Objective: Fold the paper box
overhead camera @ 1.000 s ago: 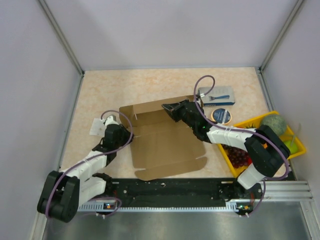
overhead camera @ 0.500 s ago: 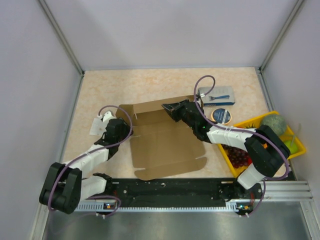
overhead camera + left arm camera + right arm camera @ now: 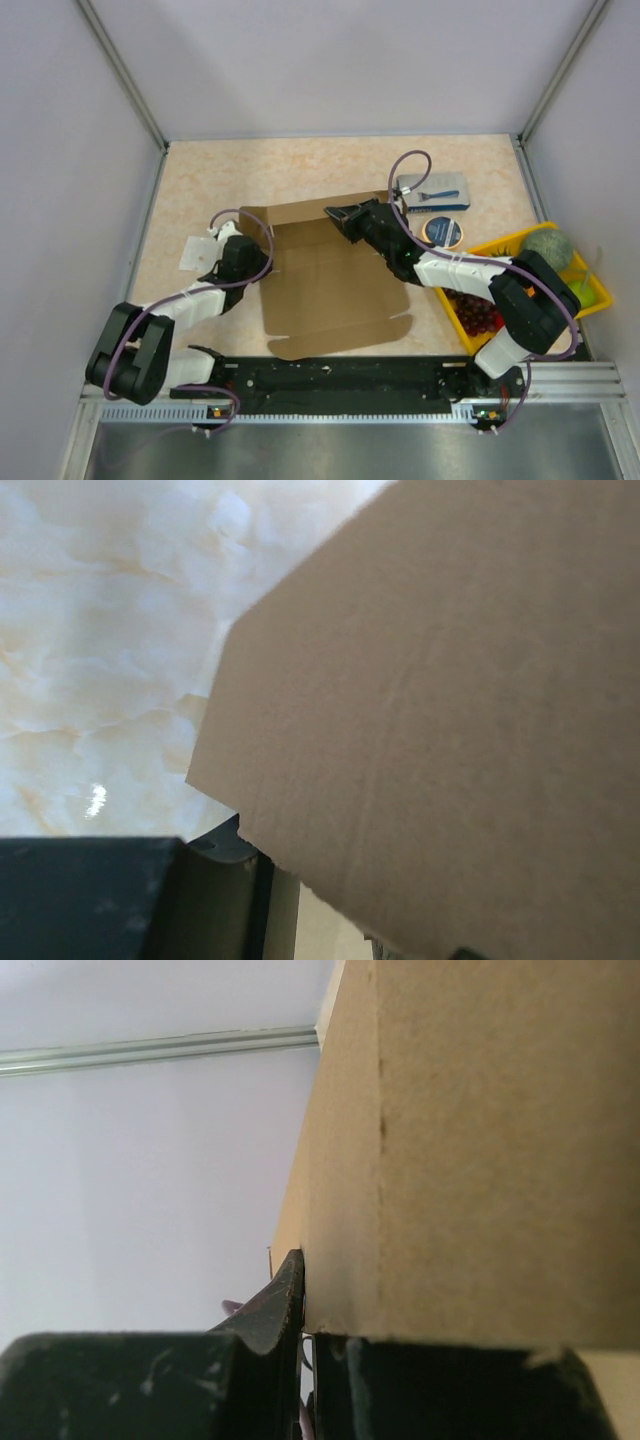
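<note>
The paper box (image 3: 330, 285) is a brown cardboard sheet lying mostly flat mid-table, with its back flap raised. My right gripper (image 3: 336, 215) is shut on that raised flap's edge; in the right wrist view the cardboard (image 3: 470, 1140) is pinched where the fingers (image 3: 285, 1300) meet. My left gripper (image 3: 263, 262) sits at the sheet's left edge. In the left wrist view a cardboard flap (image 3: 450, 700) covers most of the picture above the jaws. One dark finger (image 3: 215, 890) shows at the bottom left, with bare table in the gap beside it.
A small white packet (image 3: 195, 252) lies just left of the left wrist. A blue-and-white flat package (image 3: 432, 190) and a round tin (image 3: 442, 231) lie right of the box. A yellow tray (image 3: 590, 298) with a green ball (image 3: 546, 248) and dark grapes (image 3: 475, 312) stands at the right wall.
My left gripper has moved only a little, at the box's left edge, its jaws widening and then narrowing. The right gripper and the raised flap have stayed put.
</note>
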Robot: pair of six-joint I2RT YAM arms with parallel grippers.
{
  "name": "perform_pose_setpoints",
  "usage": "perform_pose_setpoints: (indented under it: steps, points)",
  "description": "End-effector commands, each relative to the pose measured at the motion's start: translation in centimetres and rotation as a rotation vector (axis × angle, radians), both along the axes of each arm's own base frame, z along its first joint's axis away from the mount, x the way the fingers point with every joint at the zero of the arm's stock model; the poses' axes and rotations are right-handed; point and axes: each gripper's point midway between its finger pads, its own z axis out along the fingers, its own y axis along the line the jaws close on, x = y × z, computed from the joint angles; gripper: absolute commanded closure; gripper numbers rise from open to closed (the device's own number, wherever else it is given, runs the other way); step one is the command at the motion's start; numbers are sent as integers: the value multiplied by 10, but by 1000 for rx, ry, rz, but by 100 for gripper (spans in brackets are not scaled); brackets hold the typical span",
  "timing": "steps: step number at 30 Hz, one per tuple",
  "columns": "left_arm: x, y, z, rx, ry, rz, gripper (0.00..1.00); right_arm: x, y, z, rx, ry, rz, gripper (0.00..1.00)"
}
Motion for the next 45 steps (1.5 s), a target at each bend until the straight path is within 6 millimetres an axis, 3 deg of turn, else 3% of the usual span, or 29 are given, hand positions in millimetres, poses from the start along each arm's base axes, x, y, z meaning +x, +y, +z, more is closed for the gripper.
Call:
perform_pose_setpoints:
  steps: [1,5,11,17,29,33,34,36,37,38,39,40,45]
  points:
    - [25,-19,49,-44,-180,-49,71,-2,2,0,-25,16,7,100]
    - [28,-34,47,-76,-168,-101,72,-3,3,1,-8,23,9,100]
    - [26,-52,55,-99,-225,-178,57,-5,2,-6,-15,49,4,100]
    - [26,-66,64,-119,-269,-228,54,-6,2,-12,-18,65,3,100]
    - [20,-79,5,-144,-107,-271,51,-8,-3,-13,-17,76,-14,100]
    - [9,-69,25,-98,-155,-292,40,-8,-5,-13,-21,72,-14,100]
    - [8,-68,47,-98,-212,-300,37,-8,-5,-12,-22,69,-14,100]
    - [2,-57,57,-46,-228,-296,34,-7,-5,-14,-24,71,-14,100]
    - [-2,-56,78,-48,-280,-305,30,-6,-5,-14,-24,71,-16,100]
    - [-4,-53,86,-39,-294,-305,28,-6,-6,-15,-20,74,-17,100]
    - [-13,-46,77,-3,-241,-301,27,-5,-7,-15,-18,72,-18,100]
    - [-17,-42,89,-3,-270,-297,27,-6,-6,-14,-16,71,-16,100]
    - [-38,-19,83,55,-223,-240,30,-4,-5,-12,-10,69,-11,100]
